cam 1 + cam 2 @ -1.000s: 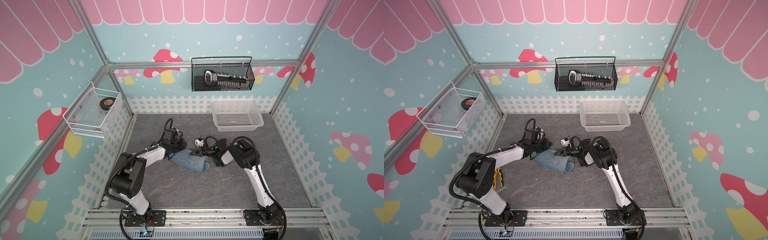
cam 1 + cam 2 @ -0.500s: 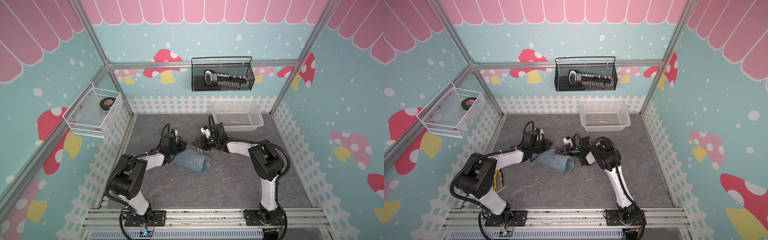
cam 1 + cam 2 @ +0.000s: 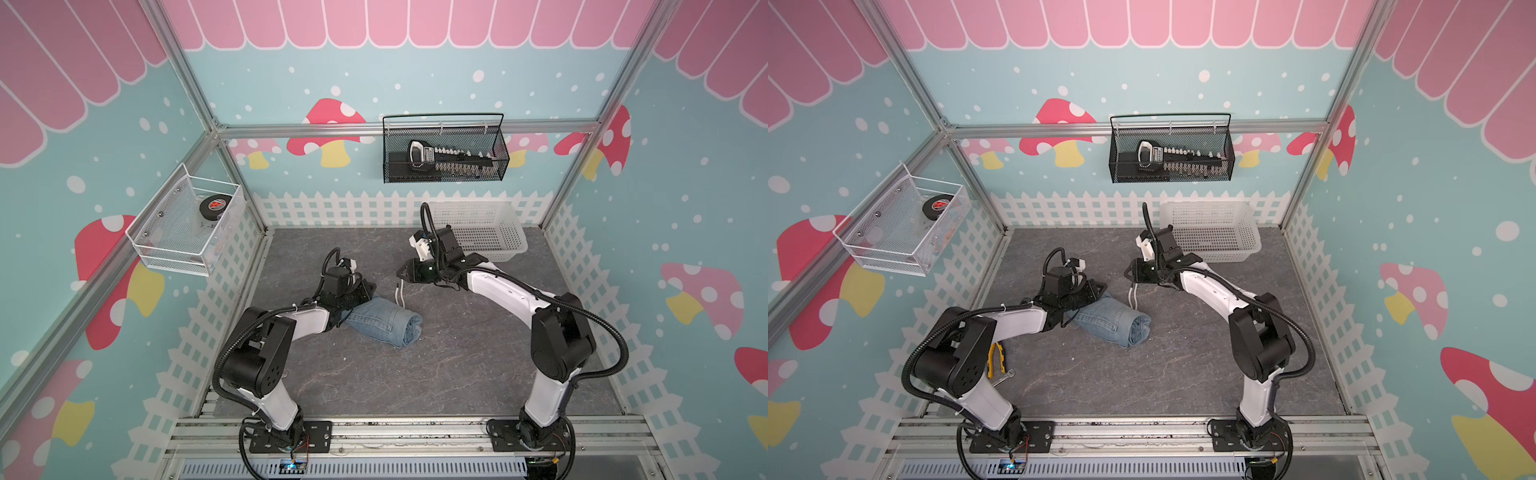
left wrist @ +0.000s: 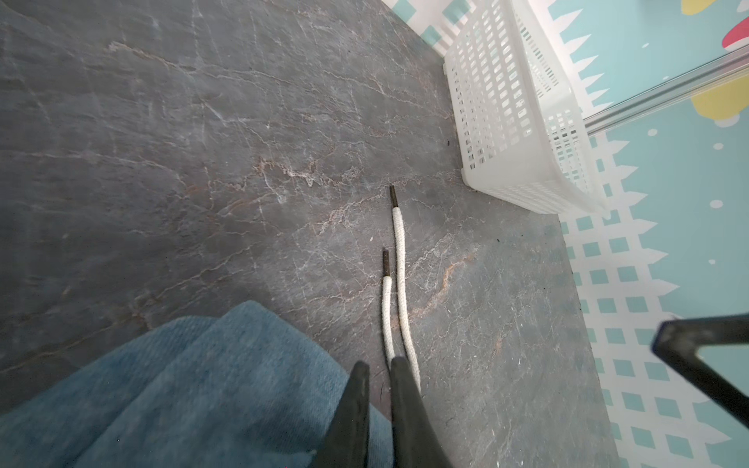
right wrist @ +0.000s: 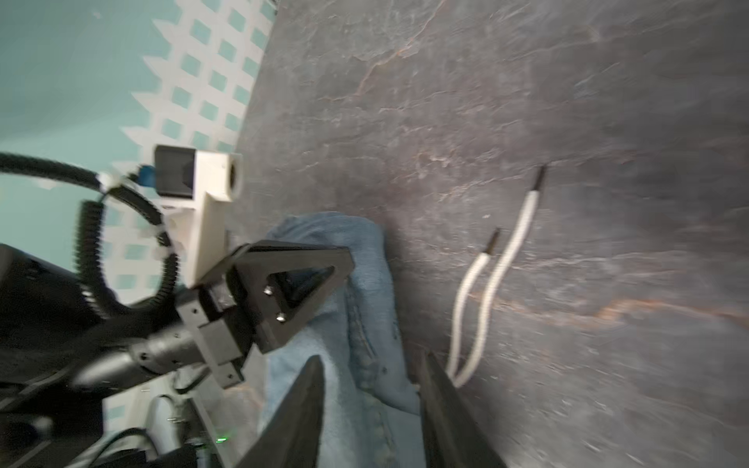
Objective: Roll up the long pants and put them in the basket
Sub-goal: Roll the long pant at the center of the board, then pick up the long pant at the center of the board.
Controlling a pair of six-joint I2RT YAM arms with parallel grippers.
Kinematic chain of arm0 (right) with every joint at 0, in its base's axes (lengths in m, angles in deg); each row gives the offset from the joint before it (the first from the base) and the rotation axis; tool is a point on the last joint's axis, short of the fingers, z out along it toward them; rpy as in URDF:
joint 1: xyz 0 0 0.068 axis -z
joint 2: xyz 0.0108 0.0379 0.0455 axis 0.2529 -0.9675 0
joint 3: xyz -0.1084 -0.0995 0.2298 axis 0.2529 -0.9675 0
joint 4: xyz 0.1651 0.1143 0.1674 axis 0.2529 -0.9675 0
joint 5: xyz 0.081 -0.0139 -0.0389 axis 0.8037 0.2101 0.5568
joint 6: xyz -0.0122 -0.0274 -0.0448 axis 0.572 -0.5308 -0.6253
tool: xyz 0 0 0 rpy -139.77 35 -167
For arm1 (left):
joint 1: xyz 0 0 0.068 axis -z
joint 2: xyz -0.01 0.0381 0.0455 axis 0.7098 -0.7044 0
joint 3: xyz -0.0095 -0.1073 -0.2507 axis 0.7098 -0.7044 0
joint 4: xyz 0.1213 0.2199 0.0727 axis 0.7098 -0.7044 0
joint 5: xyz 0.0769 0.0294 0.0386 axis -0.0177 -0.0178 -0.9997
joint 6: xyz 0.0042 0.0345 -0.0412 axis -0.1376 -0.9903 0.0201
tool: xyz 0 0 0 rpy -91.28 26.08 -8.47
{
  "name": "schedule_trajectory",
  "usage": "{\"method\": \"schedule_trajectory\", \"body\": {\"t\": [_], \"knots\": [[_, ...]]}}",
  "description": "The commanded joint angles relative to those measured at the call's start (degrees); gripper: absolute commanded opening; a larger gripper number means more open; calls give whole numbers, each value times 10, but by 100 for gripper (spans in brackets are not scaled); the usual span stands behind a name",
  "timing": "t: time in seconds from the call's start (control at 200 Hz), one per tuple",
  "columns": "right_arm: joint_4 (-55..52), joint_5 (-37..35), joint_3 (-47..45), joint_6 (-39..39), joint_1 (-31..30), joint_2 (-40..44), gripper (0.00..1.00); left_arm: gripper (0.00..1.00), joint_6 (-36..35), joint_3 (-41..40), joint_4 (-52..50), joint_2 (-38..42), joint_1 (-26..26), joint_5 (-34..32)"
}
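The long pants (image 3: 386,322) (image 3: 1113,320) lie as a tight light-blue denim roll in the middle of the grey floor. Their white drawstring (image 3: 400,295) (image 4: 399,263) trails out toward the back. My left gripper (image 3: 368,289) (image 4: 379,364) rests on the roll's far left end. Its fingers stand almost together, with denim (image 4: 182,385) showing between them lower down. My right gripper (image 3: 401,274) (image 5: 371,358) hangs raised behind the roll, near the drawstring's tips. Its jaws stand apart with nothing held, and the pants (image 5: 364,283) show beyond them.
A white plastic basket (image 3: 478,232) (image 4: 518,121) stands at the back right, just behind my right wrist. A black wire basket (image 3: 444,153) hangs on the back wall, and a white wire shelf (image 3: 187,224) with a puck hangs on the left wall. Yellow pliers (image 3: 996,359) lie beside my left arm's base.
My right gripper has let go of the roll, lifted and swung back toward the white basket. My left gripper has stayed on the roll's left end.
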Motion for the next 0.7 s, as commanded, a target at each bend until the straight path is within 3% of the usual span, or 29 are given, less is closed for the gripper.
{"method": "schedule_trajectory", "body": {"t": [0.0, 0.05, 0.075, 0.225, 0.42, 0.57, 0.695], "knots": [[288, -47, -30, 269, 26, -127, 0, 18, 5, -9, 39, -35, 7, -7], [442, -62, -19, 388, 34, -190, 0, 18, 4, -6, 67, -64, 8, -3], [452, -64, -10, 411, 37, -214, 0, 18, 3, -2, 79, -80, 8, -1], [452, -79, 6, 415, 43, -272, 0, 17, -12, 52, 115, -188, 8, 10], [449, -96, 15, 418, 48, -261, 0, 15, -22, 110, 129, -306, 8, 34], [398, -125, -2, 371, 48, -215, 8, 15, -10, 66, 178, -329, 7, 36], [230, -148, -16, 226, 47, -130, 22, 14, -3, 22, 208, -334, 6, 28]]}}
